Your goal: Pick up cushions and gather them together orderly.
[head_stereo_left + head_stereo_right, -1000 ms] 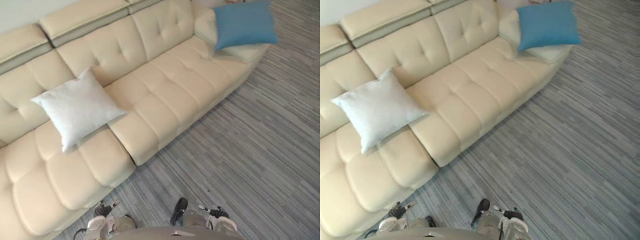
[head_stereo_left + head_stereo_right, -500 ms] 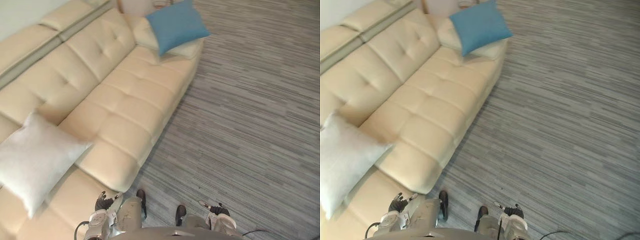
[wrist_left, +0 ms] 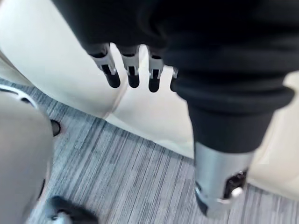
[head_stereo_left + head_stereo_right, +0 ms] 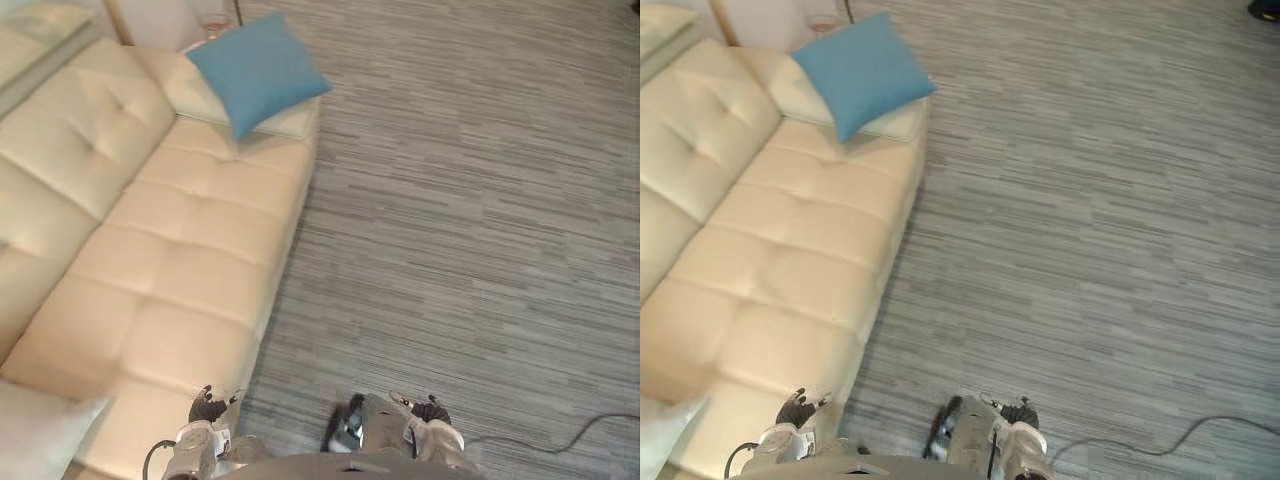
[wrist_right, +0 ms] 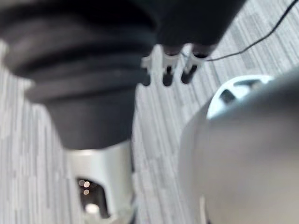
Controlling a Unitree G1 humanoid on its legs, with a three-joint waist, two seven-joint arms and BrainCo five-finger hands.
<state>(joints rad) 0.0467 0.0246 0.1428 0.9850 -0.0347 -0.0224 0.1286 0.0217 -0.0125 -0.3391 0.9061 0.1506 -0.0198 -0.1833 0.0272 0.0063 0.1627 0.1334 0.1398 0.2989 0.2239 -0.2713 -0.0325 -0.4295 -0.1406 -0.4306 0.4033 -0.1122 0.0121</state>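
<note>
The blue cushion (image 4: pixel 255 68) lies tilted at the sofa's (image 4: pixel 170 250) far end. A white cushion (image 4: pixel 35 440) shows one corner at the near end, well apart. Striped carpet (image 4: pixel 480 200) runs alongside. The left hand (image 3: pixel 132 67) and right hand (image 5: pixel 168 65) hang low, fingers straight, holding nothing.

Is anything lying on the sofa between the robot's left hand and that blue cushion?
Nothing visible: bare sofa seats lie between the left hand and the blue cushion, which rests on the sofa's cream armrest.
</note>
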